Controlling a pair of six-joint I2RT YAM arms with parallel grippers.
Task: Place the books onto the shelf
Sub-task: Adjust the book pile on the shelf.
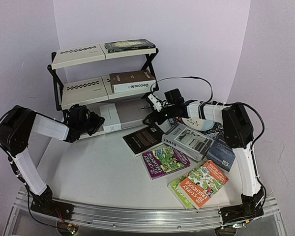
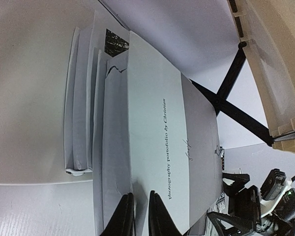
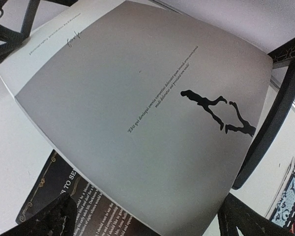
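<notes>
Pinching pale grey book point(image 2: 152, 113) at lowest shelf point(image 1: 81, 92) tier, left tool point(image 2: 141, 219) clenched; right tool point(image 3: 155, 223) released, wide

1. The shelf point(image 1: 78, 55) stands at the back left of the desk point(image 1: 98, 172).
2. On its top tier, a book point(image 1: 130, 46) lies flat at the right end.
3. On the middle tier, the "Decorate" book point(image 1: 132, 81) lies at the right end.
4. On the bottom tier, the photography portfolio book point(image 1: 120, 116) lies flat.
5. On the desk, right of the shelf, lies the "laura" book point(image 1: 188, 140). In front of it are an illustrated paperback point(image 1: 165, 161) and, to its right and nearer, the "Treehouse" paperback point(image 1: 199, 183).
</notes>
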